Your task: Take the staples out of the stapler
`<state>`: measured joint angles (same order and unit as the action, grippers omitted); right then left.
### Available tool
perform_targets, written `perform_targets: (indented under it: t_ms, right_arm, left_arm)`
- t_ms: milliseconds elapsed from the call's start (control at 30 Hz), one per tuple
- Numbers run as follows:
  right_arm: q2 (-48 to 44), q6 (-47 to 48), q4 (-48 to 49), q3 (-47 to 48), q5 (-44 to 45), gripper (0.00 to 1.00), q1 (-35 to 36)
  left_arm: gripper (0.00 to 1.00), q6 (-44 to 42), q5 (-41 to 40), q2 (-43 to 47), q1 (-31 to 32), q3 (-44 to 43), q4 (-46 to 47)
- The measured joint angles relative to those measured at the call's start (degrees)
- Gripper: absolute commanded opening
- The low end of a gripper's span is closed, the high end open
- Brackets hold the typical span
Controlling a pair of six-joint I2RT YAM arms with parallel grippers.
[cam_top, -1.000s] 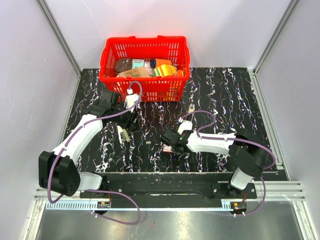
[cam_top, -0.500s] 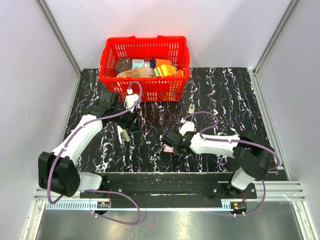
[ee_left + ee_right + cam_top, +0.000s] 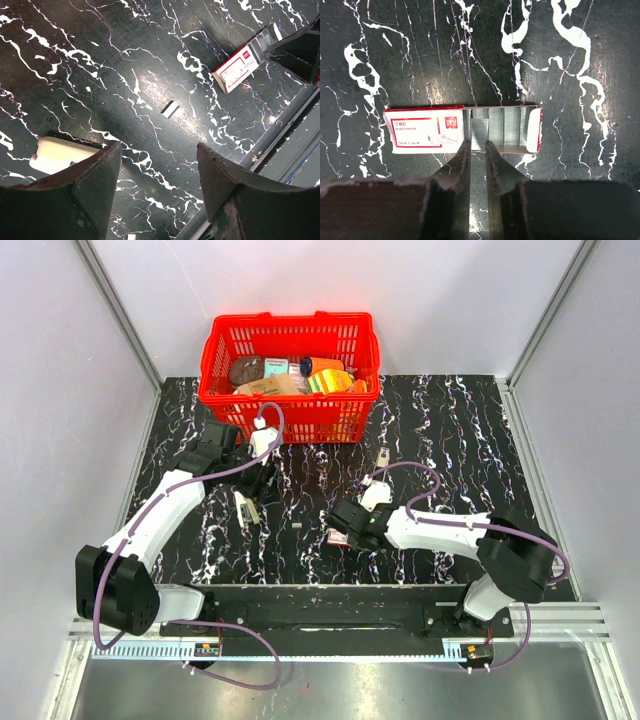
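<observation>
Left gripper [image 3: 159, 150]: jaws spread roughly mid-way, nothing between them, only bare black marbled table [image 3: 100, 75] showing through the gap. The stapler [image 3: 57, 149] lies flat on the table just beside that gripper, outside the jaws and off the outer side of the finger at the left of the wrist view. Only its pale cream top and a bit of grey under it show, and the rest is cut off by the finger, so I'm only fairly sure that's the stapler. Can't tell whether the finger touches it. Further right, on its own, a short loose staple strip [image 3: 170, 108] lies flat on the table, roughly between the two grippers. Next is the staple box [image 3: 425, 131], a red-and-white sleeve slid partly off its tray, with rows of silver staples [image 3: 505, 127] exposed in the open part. Right gripper [image 3: 477, 144]: fingers almost pressed together with a thin slit left, tips right at the near edge of the exposed rows by the sleeve's mouth. Can't tell whether they nip a strip. It's well apart from the stapler, with the loose strip in between. The box label reads 订书钉 with a small red logo at its corner. The finer print below is too small to read.
</observation>
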<state>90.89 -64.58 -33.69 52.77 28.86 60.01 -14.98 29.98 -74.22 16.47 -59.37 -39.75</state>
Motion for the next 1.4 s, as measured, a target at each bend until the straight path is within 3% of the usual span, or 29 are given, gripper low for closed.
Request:
perform_targets:
  t_ms: [567, 1400]
  right_arm:
    - [0.07, -0.02, -0.42, -1.01, -1.81, 0.01, 0.11]
    - [1.14, 0.92, -0.59, -0.72, -2.78, 0.34, 0.33]
  left_arm:
    - [0.66, 0.39, 0.00, 1.42, 0.24, 0.70, 0.31]
    - [0.66, 0.46, 0.20, 1.42, 0.35, 0.92, 0.35]
